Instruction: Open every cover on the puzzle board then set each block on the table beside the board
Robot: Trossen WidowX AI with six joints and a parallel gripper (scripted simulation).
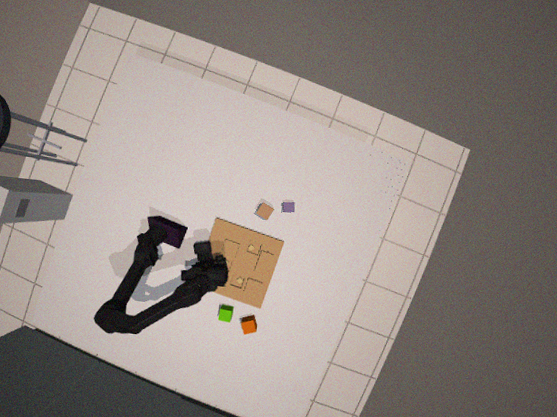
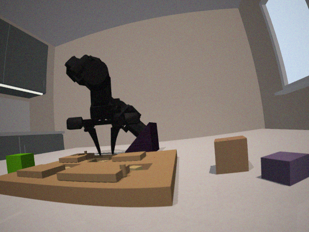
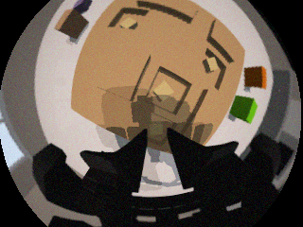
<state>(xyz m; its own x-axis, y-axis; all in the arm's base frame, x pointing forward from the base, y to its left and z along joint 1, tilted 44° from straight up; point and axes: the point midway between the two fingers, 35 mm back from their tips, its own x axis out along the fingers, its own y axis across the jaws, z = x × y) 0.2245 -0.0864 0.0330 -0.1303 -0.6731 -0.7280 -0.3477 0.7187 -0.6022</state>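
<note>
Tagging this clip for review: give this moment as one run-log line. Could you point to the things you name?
gripper [image 1: 225,258] [image 2: 106,154] [image 3: 157,130]: partly open, empty | pose: low over puzzle board [image 1: 270,272] [image 2: 159,182] [image 3: 95,90] | four blocks [image 1: 264,211] [image 2: 231,155] [image 3: 72,25]: on table beside board

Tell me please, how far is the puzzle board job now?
Looks done: the green block, orange block, tan block and purple block rest beside the board; three wells show uncovered.
In hand: nothing; the gripper is open, low over the board.
Left: probably moving it away. Shadow prevents me from judging the area beneath.
</note>
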